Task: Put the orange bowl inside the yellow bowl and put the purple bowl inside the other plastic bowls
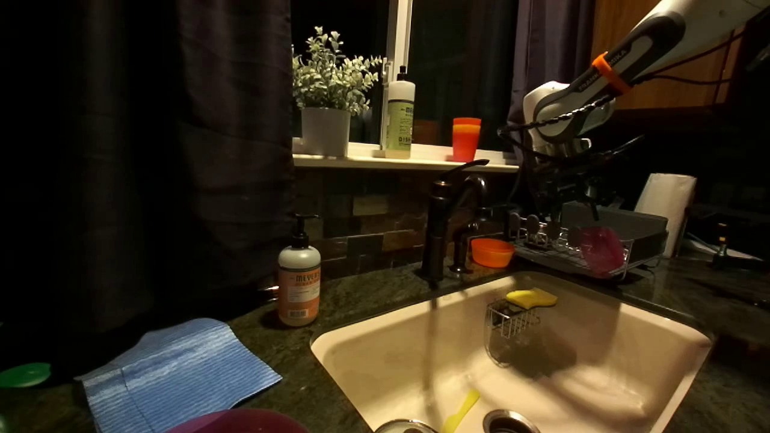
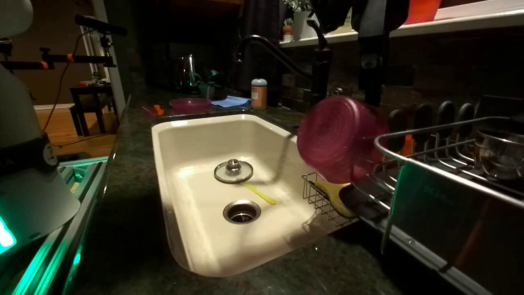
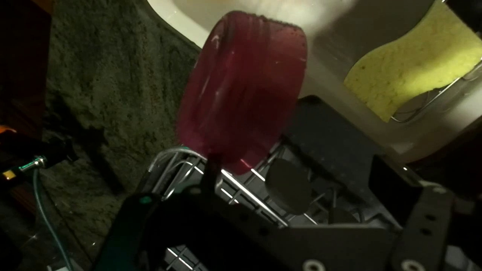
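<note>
Gripper [image 3: 297,175] on the six o'clock side of the wrist view, jaws spread wide apart and clasping nothing. Ahead of the gap, at eleven o'clock from its middle, the purple bowl [image 3: 241,86] — tipped onto its side, base turned toward nine o'clock. Far closer to the seven o'clock finger [image 3: 211,175] than to the four o'clock finger [image 3: 395,192]: lower edge right at the tip of the former, overlapping it in this view — cannot tell whether touching; well apart from the latter. Mostly past the tips rather than between them, with only that lower edge at their line, to judge from this angle. At three o'clock from the bowl, and apart from it, yellow sponge [image 3: 414,64]. In both exterior views, bowl tilted at the wire end of the dish rack [image 2: 458,221]. In an exterior view, dark gripper at eleven o'clock over the purple bowl, too dim for finer reading. Orange bowl [image 1: 492,253] upright on the counter [image 1: 367,291] at nine o'clock from the purple one, just beside the faucet [image 1: 439,234], at eight o'clock from the gripper and apart from it.
</note>
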`<state>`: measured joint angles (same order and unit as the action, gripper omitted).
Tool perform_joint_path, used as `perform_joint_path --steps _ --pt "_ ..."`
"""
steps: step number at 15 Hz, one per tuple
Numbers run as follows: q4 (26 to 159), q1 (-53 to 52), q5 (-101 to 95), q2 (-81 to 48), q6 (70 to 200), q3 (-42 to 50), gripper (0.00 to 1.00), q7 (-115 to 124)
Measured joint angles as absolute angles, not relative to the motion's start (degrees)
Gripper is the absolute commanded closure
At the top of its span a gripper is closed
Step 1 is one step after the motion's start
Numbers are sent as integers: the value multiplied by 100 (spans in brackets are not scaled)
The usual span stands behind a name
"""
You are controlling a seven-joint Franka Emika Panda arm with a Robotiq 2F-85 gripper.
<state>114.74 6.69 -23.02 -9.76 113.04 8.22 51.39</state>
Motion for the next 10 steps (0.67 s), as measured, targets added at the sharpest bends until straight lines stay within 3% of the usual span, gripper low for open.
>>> perform_joint_path --steps 10 --pt "10930 664 -2291 -1469 10210 896 0 5091"
